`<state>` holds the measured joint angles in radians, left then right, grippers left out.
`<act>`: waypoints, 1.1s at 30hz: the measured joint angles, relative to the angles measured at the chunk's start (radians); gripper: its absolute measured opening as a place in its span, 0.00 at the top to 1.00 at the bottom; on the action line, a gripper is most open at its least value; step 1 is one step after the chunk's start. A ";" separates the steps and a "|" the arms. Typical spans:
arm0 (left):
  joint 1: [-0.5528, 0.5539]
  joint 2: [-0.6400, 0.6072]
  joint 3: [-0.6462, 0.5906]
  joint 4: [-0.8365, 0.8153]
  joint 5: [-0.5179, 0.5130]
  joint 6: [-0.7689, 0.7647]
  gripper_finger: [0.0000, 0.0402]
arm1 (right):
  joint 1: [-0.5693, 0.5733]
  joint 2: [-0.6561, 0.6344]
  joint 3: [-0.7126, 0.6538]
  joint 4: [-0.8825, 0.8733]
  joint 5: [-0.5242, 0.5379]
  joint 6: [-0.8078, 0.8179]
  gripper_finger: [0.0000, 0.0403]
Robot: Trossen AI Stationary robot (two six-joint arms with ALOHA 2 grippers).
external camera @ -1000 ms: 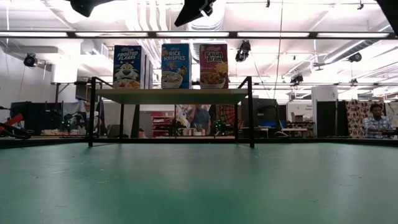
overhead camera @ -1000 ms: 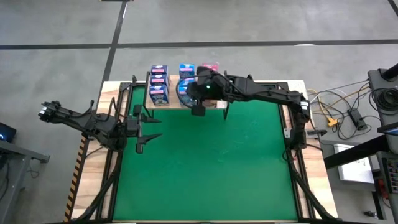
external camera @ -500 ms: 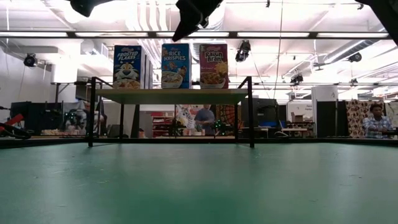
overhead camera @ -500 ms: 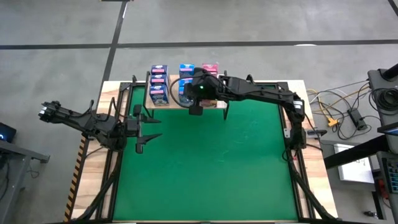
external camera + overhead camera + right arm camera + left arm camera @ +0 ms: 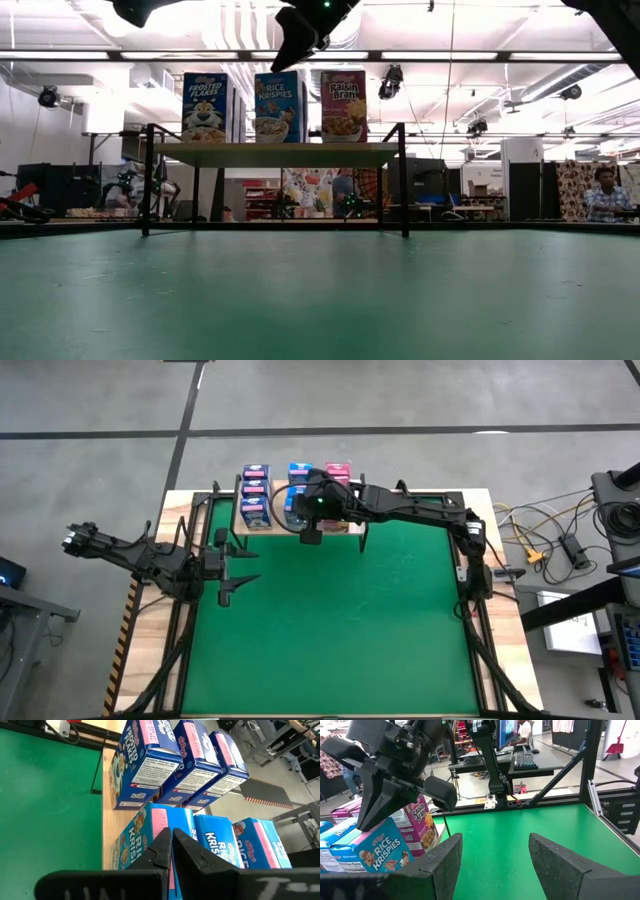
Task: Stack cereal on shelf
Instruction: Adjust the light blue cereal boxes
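The wooden shelf (image 5: 270,153) stands at the table's far edge with three rows of cereal boxes on it: Frosted Flakes (image 5: 205,105), Rice Krispies (image 5: 280,105) and Raisin Bran (image 5: 343,105). My right gripper (image 5: 172,836) is shut and sits on top of the front Rice Krispies box (image 5: 135,840), which leans toward the Frosted Flakes. It also shows in the low view (image 5: 283,60) and the high view (image 5: 303,518). My left gripper (image 5: 495,855) waits open and empty at the table's left (image 5: 235,565). My right gripper presses its shut fingertips on the top face (image 5: 159,822) of the front Rice Krispies box, at the pink strip. The fingers come slanting down from above. The box stands on the shelf by its bottom, tilted toward the Frosted Flakes row.
The green mat (image 5: 330,630) covers the table in front of the shelf. The shelf's thin black legs (image 5: 403,180) stand at the mat's far edge. More Rice Krispies boxes (image 5: 225,840) stand behind the front one. People sit in the room beyond (image 5: 603,195).
My right gripper has come down and toward the table's left onto the front Rice Krispies box. The box, upright a second ago, now leans with its top toward the Frosted Flakes; its bottom stays on the shelf.
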<state>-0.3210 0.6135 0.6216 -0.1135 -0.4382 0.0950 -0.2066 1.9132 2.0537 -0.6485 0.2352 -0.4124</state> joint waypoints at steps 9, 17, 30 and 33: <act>0.000 0.000 0.000 0.000 0.000 -0.004 0.47 | 0.000 -0.013 -0.001 -0.020 0.000 -0.035 0.98; 0.000 0.000 0.000 0.000 0.000 -0.003 0.47 | 0.001 -0.015 -0.001 -0.011 0.000 -0.046 0.98; 0.000 0.000 0.000 0.000 0.000 -0.003 0.47 | 0.001 -0.024 0.032 0.010 -0.007 -0.069 0.98; 0.000 0.000 0.000 0.000 0.000 -0.003 0.47 | -0.001 -0.038 0.040 0.019 -0.007 -0.053 0.98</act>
<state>-0.3210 0.6132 0.6216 -0.1131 -0.4377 0.0917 -0.2073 1.8749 2.0938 -0.6295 0.2285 -0.4654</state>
